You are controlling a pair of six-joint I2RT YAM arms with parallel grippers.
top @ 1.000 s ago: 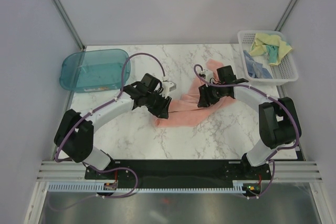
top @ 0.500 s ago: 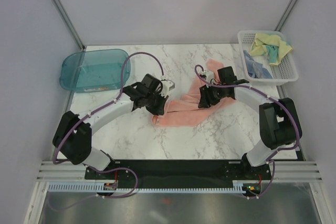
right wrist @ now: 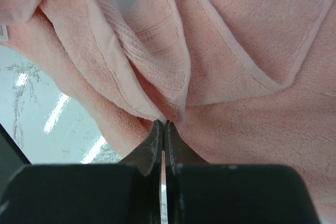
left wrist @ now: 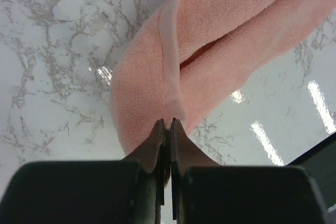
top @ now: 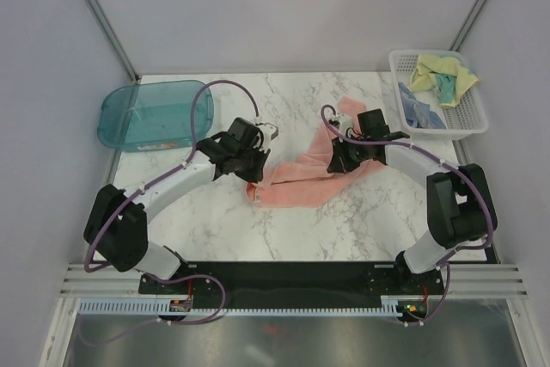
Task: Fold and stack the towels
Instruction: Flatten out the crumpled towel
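The salmon-pink towel [top: 301,185] lies bunched in a long band across the middle of the marble table. My left gripper [top: 253,168] is shut on its left end; in the left wrist view the fingertips [left wrist: 166,123] pinch a fold of the pink towel [left wrist: 210,40]. My right gripper [top: 339,163] is shut on the right part of the band, and in the right wrist view its tips [right wrist: 163,123] clamp a hemmed edge of the pink towel [right wrist: 252,77]. A light blue towel [top: 421,114] and a pale yellow towel with a teal panel [top: 443,75] sit crumpled in the basket.
The white mesh basket [top: 471,123] stands at the back right corner. A teal translucent tray [top: 155,114] stands at the back left. Grey walls close off both sides and the back. The arm bases sit on a black rail at the near edge.
Both grippers have shut on the pink towel, the left first and then the right. The left gripper has drawn back a little toward the far left, and the towel's left end has bunched up.
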